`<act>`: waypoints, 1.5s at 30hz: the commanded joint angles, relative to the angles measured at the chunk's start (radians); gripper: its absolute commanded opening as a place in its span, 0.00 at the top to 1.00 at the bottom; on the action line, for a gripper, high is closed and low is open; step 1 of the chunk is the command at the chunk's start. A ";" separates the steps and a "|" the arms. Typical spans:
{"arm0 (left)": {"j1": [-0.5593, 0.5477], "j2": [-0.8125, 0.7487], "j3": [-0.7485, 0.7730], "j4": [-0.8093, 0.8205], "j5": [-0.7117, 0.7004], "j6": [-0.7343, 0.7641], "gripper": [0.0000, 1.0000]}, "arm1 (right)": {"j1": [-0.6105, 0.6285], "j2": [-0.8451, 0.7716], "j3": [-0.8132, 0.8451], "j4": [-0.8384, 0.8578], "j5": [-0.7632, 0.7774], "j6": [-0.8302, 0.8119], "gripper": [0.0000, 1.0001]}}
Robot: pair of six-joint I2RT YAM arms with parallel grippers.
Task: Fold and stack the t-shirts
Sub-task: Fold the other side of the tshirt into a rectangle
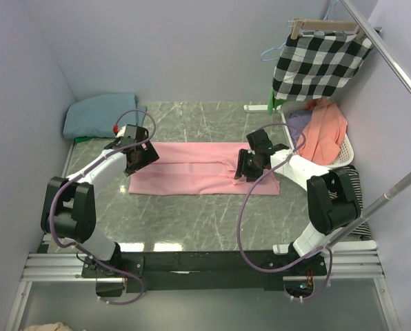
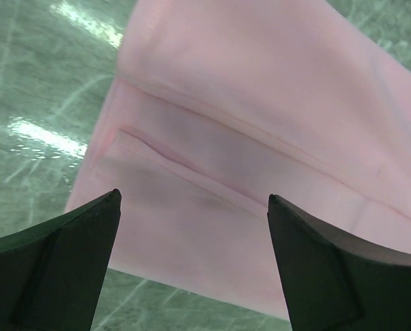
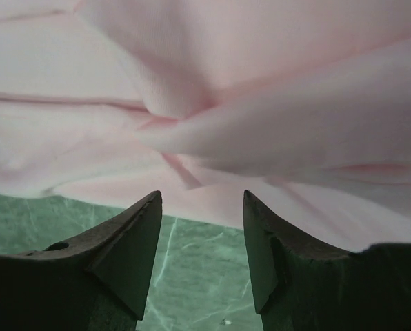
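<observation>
Pink t-shirt (image 1: 192,181): lying flat, folded lengthwise.
Left gripper (image 2: 193,196): jaws wide apart, above shirt's left end.
Right gripper (image 3: 202,194): jaws apart, above shirt's right end.

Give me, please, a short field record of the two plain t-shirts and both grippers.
light pink cotton t-shirt: folded into a long strip, flat on the green marble table
dusty teal cotton t-shirt: folded, at the far left corner
left gripper: open, over the pink strip's left end, empty
right gripper: open, at its right end, empty
</observation>
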 commanded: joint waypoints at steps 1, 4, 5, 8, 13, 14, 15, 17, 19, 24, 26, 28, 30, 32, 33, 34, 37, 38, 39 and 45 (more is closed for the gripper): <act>-0.001 -0.001 -0.007 0.073 0.107 0.030 0.07 | 0.023 -0.055 -0.029 0.080 -0.102 0.056 0.43; -0.001 0.000 -0.010 0.078 0.110 0.031 0.07 | 0.035 -0.052 -0.046 0.100 -0.117 0.084 0.43; -0.001 -0.001 -0.011 0.078 0.108 0.033 0.06 | 0.037 -0.050 -0.049 0.103 -0.117 0.093 0.43; -0.001 -0.001 -0.016 0.076 0.102 0.041 0.05 | 0.038 -0.043 -0.063 0.123 -0.112 0.109 0.43; -0.001 0.017 -0.016 0.069 0.105 0.050 0.01 | 0.041 -0.023 -0.068 0.149 -0.111 0.129 0.43; -0.001 0.020 -0.017 0.069 0.104 0.048 0.01 | 0.041 -0.020 -0.069 0.153 -0.108 0.135 0.43; -0.001 0.019 -0.017 0.069 0.099 0.047 0.01 | 0.041 -0.015 -0.069 0.155 -0.103 0.136 0.43; -0.001 0.020 -0.016 0.064 0.096 0.047 0.01 | 0.043 -0.004 -0.065 0.150 -0.089 0.141 0.44; -0.001 0.020 -0.014 0.061 0.090 0.047 0.01 | 0.043 0.000 -0.063 0.152 -0.088 0.144 0.44; -0.001 0.020 -0.008 0.052 0.085 0.051 0.01 | 0.052 0.014 -0.072 0.146 -0.086 0.156 0.45; -0.001 0.020 -0.007 0.052 0.087 0.050 0.01 | 0.055 0.008 -0.080 0.147 -0.082 0.164 0.46; -0.001 0.025 -0.010 0.055 0.090 0.051 0.01 | 0.067 0.010 -0.089 0.146 -0.069 0.168 0.46; -0.001 0.026 -0.010 0.055 0.094 0.051 0.01 | 0.075 0.013 -0.094 0.144 -0.060 0.175 0.46; -0.001 0.026 -0.010 0.056 0.094 0.051 0.01 | 0.080 0.019 -0.097 0.147 -0.046 0.176 0.48; -0.001 0.025 -0.007 0.055 0.094 0.051 0.01 | 0.081 0.022 -0.097 0.144 -0.036 0.176 0.48; -0.001 0.026 -0.005 0.052 0.094 0.053 0.00 | 0.083 0.023 -0.094 0.144 -0.014 0.178 0.48; -0.001 0.026 -0.005 0.049 0.087 0.054 0.01 | 0.083 0.031 -0.082 0.143 0.022 0.168 0.50; -0.003 0.023 -0.005 0.049 0.087 0.054 0.01 | 0.083 0.039 -0.079 0.143 0.030 0.167 0.50; -0.001 0.023 -0.004 0.047 0.087 0.054 0.01 | 0.084 0.045 -0.063 0.127 0.044 0.165 0.50; -0.001 0.026 0.001 0.040 0.076 0.056 0.00 | 0.084 0.071 -0.042 0.126 0.084 0.156 0.54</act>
